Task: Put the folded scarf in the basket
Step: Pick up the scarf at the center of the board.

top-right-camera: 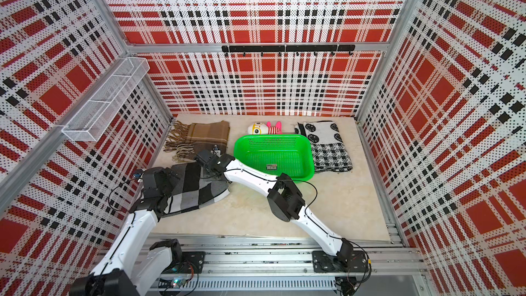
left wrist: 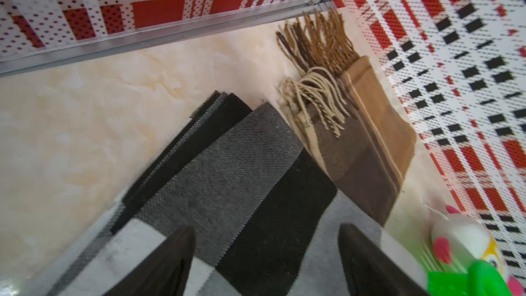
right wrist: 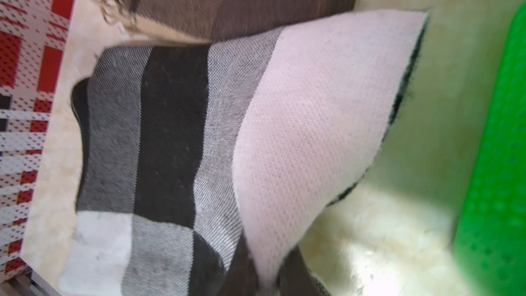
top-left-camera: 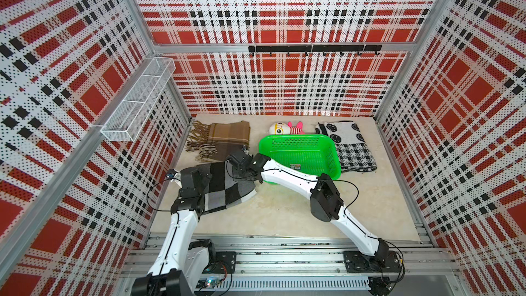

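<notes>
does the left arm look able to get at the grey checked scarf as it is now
Probably yes: the left hand hangs open right above the grey checked scarf with nothing between them. The right hand is shut on its corner nearer the basket, out of the way.

checked scarf [top-left-camera: 225, 190] beside green basket [top-left-camera: 301, 149]; right pincer [top-left-camera: 240, 173] at scarf corner

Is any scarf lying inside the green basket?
No, in a top view the basket holds only a small sticker; the grey checked scarf lies outside it.
</notes>
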